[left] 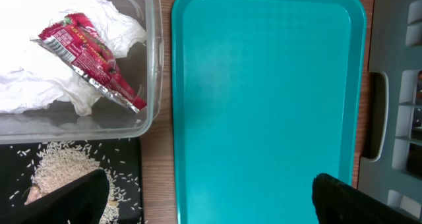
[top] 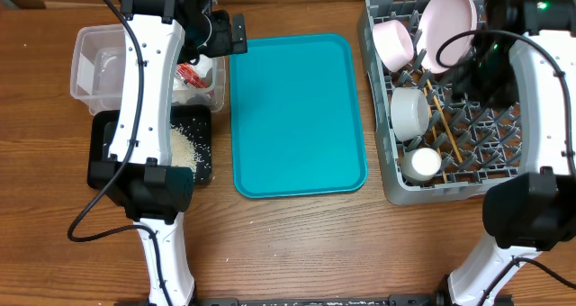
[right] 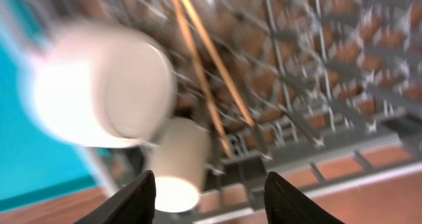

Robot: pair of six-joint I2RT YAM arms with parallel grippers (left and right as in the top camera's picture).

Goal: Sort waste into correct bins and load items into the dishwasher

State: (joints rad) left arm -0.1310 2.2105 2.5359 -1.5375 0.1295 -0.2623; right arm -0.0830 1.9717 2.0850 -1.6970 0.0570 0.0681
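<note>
From above I count one plate (top: pixel 450 18), two bowls (top: pixel 393 43), one cup (top: pixel 421 165) and two chopsticks (top: pixel 447 130) in the grey rack (top: pixel 450 191). It stands right of the teal tray (top: pixel 297 117) on the wooden table (top: pixel 297 243). My left arm crosses the clear tub (top: pixel 90 67) and the black tray (top: pixel 97 139) of rice (top: pixel 189 144).

My left wrist shows one napkin (left: pixel 39 79) and one red wrapper (left: pixel 89 59) in the tub. My left gripper (left: pixel 211 201) is spread wide and empty.

My right wrist's view is blurred. My right gripper (right: pixel 211 197) is spread, holding nothing, above a bowl, the cup and both chopsticks.
</note>
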